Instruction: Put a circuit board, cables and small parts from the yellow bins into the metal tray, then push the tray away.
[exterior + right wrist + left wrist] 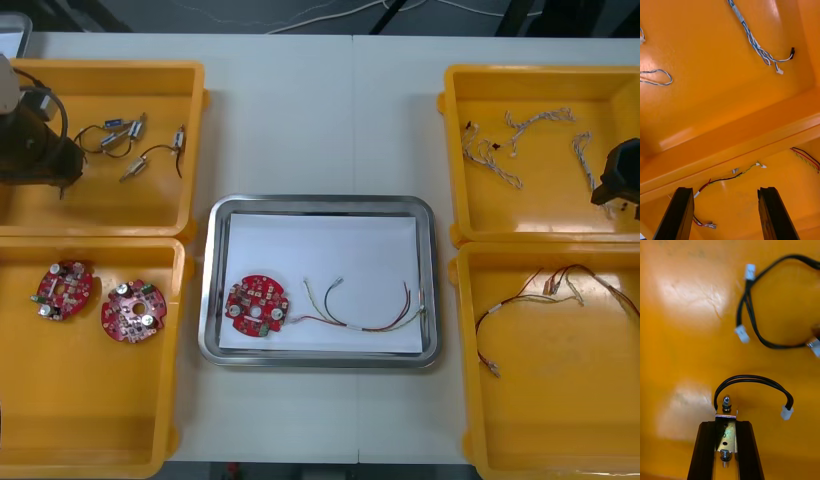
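My left gripper [725, 424] is shut on a small metal part [725, 435] whose looped black cable [752, 380] ends in a white plug. It hangs over the floor of the far left yellow bin [100, 210], where the left gripper [62, 178] is at the bin's left side. My right gripper [726, 193] stands open with nothing between its fingers, over the wall between the two right bins, and the right gripper [618, 195] is at the table's right edge. The metal tray [320, 203] holds a red circuit board [256, 306] and a red and yellow cable [365, 312].
More small metal parts with black cables [130, 140] lie in the far left bin. Two circuit boards [65, 290] sit in the near left bin. Blue and white cables [500, 150] lie in the far right bin, a red and yellow cable [550, 295] in the near right one.
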{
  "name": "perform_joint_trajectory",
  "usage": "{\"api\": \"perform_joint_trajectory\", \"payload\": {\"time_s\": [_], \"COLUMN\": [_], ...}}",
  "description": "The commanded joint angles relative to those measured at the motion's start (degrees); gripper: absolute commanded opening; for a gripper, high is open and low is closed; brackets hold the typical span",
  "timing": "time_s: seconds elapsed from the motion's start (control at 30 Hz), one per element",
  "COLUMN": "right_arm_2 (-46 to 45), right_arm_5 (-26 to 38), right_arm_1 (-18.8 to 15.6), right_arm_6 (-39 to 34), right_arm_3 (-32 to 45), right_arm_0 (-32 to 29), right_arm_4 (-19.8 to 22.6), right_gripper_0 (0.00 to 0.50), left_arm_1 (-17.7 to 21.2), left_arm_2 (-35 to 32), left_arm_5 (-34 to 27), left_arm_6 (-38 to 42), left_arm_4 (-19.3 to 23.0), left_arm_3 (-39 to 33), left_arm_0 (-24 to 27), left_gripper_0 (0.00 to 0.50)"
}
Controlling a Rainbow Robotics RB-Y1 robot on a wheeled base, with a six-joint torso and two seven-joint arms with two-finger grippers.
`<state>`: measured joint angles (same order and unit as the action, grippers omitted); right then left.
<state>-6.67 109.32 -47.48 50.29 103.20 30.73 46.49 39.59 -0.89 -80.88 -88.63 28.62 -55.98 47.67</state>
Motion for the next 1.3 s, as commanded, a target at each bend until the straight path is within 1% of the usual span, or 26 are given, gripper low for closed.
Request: {"api": "perform_joint_trajectory", "payload": {"time_s": [0.03,0.17,0.2,0.23,0.43,0.53,0.6,0.7,0.77,0.9,0.93,1.07,1.3], "right_arm_2": [0.7,2.0,2.0,3.0,6.8,7.6,7.8,7.7,7.9,8.0,7.9,8.0,8.0], "right_arm_5": [-1.1,-4.0,-4.0,-5.8,-11.7,-14.2,-16.2,-19.1,-20.7,-23.4,-24.3,-27.4,-32.2], "right_arm_1": [0.0,0.0,0.0,0.0,0.0,0.0,0.2,0.2,0.2,0.2,0.2,0.2,0.2], "right_arm_6": [0.3,1.0,1.0,1.4,2.3,2.8,3.3,4.4,6.1,11.0,12.4,16.6,22.8], "right_arm_3": [-1.1,-3.7,-3.7,-5.1,-9.9,-12.1,-13.6,-15.2,-16.4,-18.5,-19.5,-23.0,-28.2], "right_arm_0": [3.5,4.8,4.8,5.4,7.9,8.5,8.7,8.7,8.7,8.8,8.9,9.2,9.9], "right_arm_4": [-1.5,-2.5,-2.5,-3.2,-6.5,-6.9,-6.8,-7.0,-7.6,-9.4,-9.7,-9.7,-9.0], "right_gripper_0": [0.5,0.5,0.5,0.5,0.5,0.5,0.5,0.5,0.5,0.5,0.5,0.5,0.5], "left_arm_1": [0.8,1.3,1.3,1.4,1.5,1.5,1.5,1.5,1.5,0.9,0.7,0.1,-1.5], "left_arm_2": [-2.3,-3.6,-3.6,-3.9,-4.5,-4.5,-4.5,-3.9,-3.0,-0.7,0.1,3.3,8.0], "left_arm_5": [-7.0,-12.3,-12.3,-14.3,-20.9,-23.6,-25.2,-27.5,-29.0,-29.1,-29.1,-29.1,-29.1], "left_arm_6": [-3.7,-3.1,-3.1,-2.9,-1.2,0.7,2.2,5.0,7.5,11.7,13.6,19.8,27.8], "left_arm_4": [0.4,0.7,0.7,0.8,1.7,2.2,3.0,5.4,6.6,7.5,8.3,10.6,12.2], "left_arm_3": [-7.3,-11.1,-11.1,-12.6,-18.5,-21.4,-24.2,-28.2,-31.1,-36.4,-37.8,-41.8,-47.6], "left_arm_0": [2.6,2.6,2.6,2.6,2.4,2.2,1.4,0.2,-0.3,-1.6,-1.9,-2.4,-3.5], "left_gripper_0": [0.0,0.0,0.0,0.0,0.0,0.0,0.0,0.0,0.0,0.0,0.0,0.0,0.0]}}
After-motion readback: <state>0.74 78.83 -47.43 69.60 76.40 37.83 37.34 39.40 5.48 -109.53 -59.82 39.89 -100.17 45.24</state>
